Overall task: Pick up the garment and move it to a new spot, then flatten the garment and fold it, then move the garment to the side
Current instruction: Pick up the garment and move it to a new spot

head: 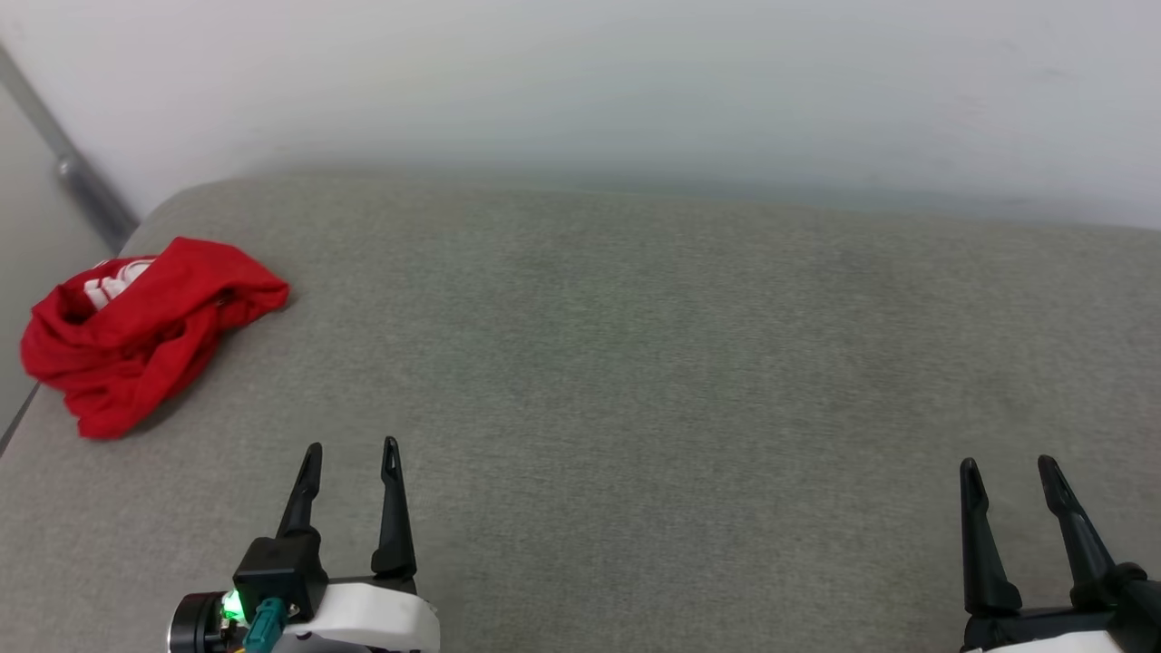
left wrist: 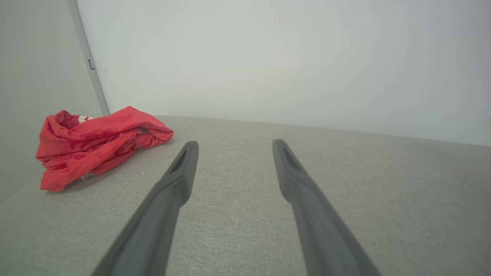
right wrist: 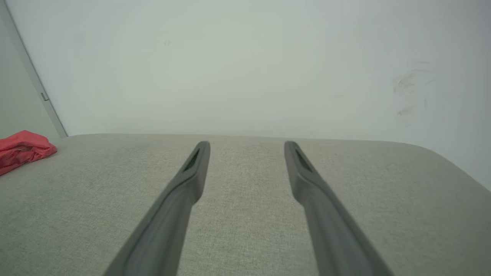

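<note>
Over in the far-left corner of the grey upholstered surface (head: pixel 635 363) the red T-shirt (head: pixel 145 331) sits crumpled, left claw (head: pixel 352 444) and right claw (head: pixel 1007 461) both gaping empty, so pickup's not started and I reckon the left should reach over and pinch it.

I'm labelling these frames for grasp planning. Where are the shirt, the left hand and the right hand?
shirt (head: pixel 145 331), head view, middle of the crumpled red fabric.
left hand (head: pixel 352 446), head view, midway between its open fingertips.
right hand (head: pixel 1007 462), head view, midway between its open fingertips.
</note>
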You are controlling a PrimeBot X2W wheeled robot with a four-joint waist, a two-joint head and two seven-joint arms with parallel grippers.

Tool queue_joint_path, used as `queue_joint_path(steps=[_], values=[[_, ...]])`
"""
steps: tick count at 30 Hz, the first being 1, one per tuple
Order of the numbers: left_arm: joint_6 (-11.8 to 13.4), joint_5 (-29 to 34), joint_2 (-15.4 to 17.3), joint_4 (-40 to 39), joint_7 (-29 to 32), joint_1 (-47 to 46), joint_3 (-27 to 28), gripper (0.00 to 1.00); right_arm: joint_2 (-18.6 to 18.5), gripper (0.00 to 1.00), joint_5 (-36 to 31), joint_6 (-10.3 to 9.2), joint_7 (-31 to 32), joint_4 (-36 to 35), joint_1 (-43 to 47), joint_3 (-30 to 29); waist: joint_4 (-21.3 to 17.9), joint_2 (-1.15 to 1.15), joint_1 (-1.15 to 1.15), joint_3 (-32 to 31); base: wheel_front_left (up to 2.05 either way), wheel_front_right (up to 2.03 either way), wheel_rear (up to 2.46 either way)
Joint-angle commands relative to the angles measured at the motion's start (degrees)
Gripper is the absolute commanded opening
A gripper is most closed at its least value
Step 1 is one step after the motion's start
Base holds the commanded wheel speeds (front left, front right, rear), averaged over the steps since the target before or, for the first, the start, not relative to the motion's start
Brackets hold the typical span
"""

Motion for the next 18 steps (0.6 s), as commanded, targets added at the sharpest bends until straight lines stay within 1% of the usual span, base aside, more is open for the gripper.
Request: queue_joint_path(steps=[1,7,18], values=[[0.2,0.1,0.0,-0.1,-0.1,-0.5,0.3,1.00,0.0,1.00,0.2,-0.02,-0.1,-0.1,-0.8,0.1,1.5,0.00,0.00,0.7,0.00,0.00,0.00],[0.5,-0.6,-0.1,-0.5,-0.1,-1.3,1.7,1.00,0.0,1.00,-0.2,-0.02,-0.1,-0.5,-2.0,0.4,6.3,0.00,0.00,1.6,0.00,0.00,0.00],[1.7,-2.0,-0.1,-0.8,-0.1,-1.2,3.3,1.00,0.0,1.00,-1.4,-0.02,-0.1,-0.9,-1.8,0.7,16.2,0.00,0.00,2.8,0.00,0.00,0.00]])
